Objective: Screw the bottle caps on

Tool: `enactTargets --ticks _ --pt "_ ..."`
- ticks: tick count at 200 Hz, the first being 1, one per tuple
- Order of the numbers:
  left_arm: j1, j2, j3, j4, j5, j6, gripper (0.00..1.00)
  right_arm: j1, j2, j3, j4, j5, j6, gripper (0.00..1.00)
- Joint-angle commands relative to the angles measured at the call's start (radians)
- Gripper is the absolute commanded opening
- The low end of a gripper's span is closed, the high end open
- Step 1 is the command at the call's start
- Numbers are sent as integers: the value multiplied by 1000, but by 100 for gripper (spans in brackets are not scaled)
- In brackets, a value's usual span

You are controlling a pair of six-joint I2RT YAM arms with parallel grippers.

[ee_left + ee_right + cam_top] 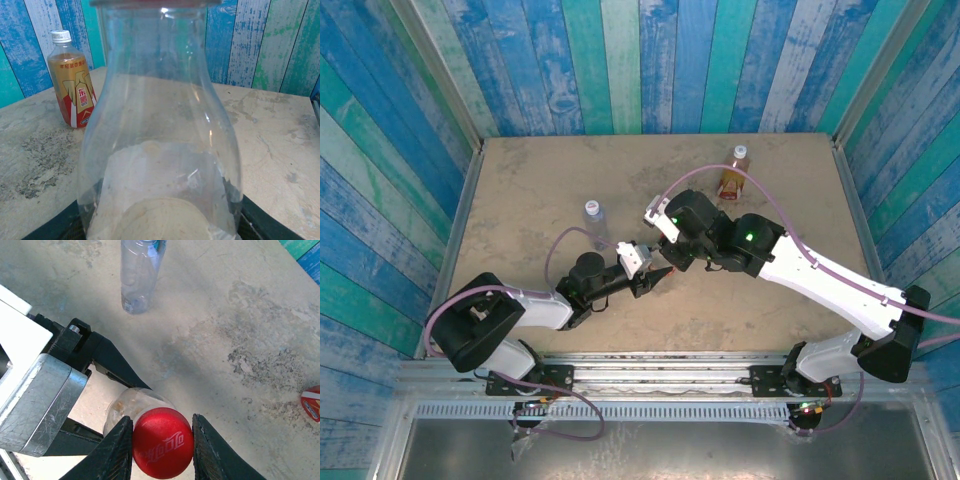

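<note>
Tabletop (520, 180): mottled beige, walled by blue and green painted planks (380, 150). Left arm (510, 310): reaches from the near left corner toward the middle. Blue bottle (594, 222): clear bluish, upright, alone left of centre, just beyond the left arm's wrist and apart from both hands; white cap on its neck. Left hand (655, 277): at mid-tabletop, its dark fingers closed on the lower body of the clear bottle (160, 125), which stands upright and empty between them and looms large in the left wrist view. Red cap (162, 442): bright red with white script, sitting on the clear bottle's neck; how far it is threaded cannot be told. Right hand (162, 440): directly over that bottle, its two dark fingers (120, 450) narrowed onto the red cap, one pressed against each side. Amber bottle (735, 172): upright near the far edge, right of centre, well apart from both hands, orange and red label facing the left wrist camera, white cap (61, 35) on its neck. Right arm (820, 275): white, stretching in from the near right corner.
</note>
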Motion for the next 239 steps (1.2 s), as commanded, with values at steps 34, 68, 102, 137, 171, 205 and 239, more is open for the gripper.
enactTargets --ticks 34,68,102,137,171,205,239 --pt "-5 26 -52 -119 5 0 54 -6 -2 29 -8 11 89 32" --pt "-5 34 -54 -107 5 -3 54 -8 -15 32 -2 -16 105 32" --pt "-5 46 -58 -92 8 -7 54 -9 -34 25 14 -27 115 32" --pt "-4 49 -60 -90 11 -9 54 -8 -54 6 43 -53 94 32" --pt "-5 44 -61 -96 11 -7 54 -8 -63 -5 45 -74 38 33" --pt "-4 44 -65 -97 10 -7 54 -8 -71 -7 49 -95 0 32" --pt "-5 46 -68 -90 9 -6 54 -19 -39 22 19 -72 91 32"
